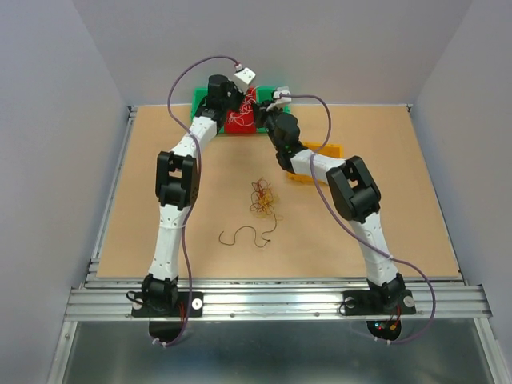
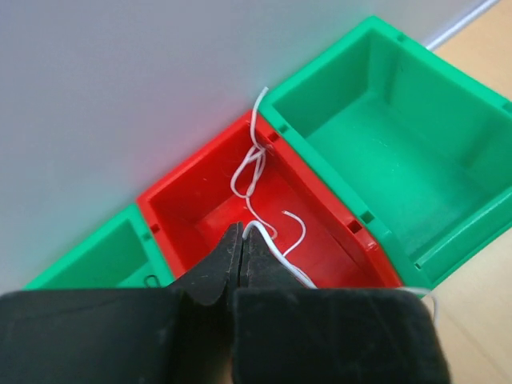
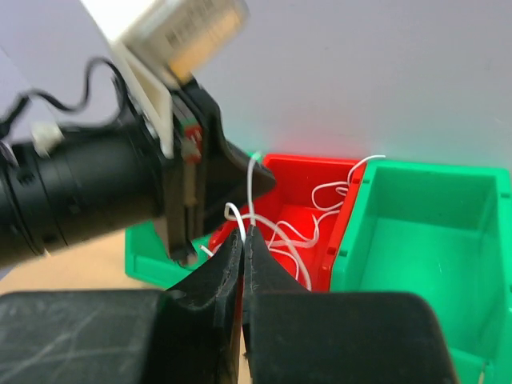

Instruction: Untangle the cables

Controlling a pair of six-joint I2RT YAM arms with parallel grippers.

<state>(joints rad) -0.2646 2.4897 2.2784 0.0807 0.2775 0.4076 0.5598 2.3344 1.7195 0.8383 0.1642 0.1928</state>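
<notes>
Both grippers are over the red bin (image 1: 238,122) at the back of the table. My left gripper (image 2: 242,229) is shut on a white wire (image 2: 251,172) that curls down into the red bin (image 2: 180,200). My right gripper (image 3: 244,232) is shut on the same white wire (image 3: 320,196), right beside the left gripper (image 3: 240,172). The tangled bundle of red, yellow-orange and brown cables (image 1: 262,198) lies in the middle of the table. A single dark brown wire (image 1: 248,236) trails out of it toward the front.
Green bins flank the red one: one on its right (image 2: 400,144) (image 3: 424,232) and one on its left (image 2: 104,256). An orange bin (image 1: 326,150) sits under my right forearm. The grey back wall stands directly behind the bins.
</notes>
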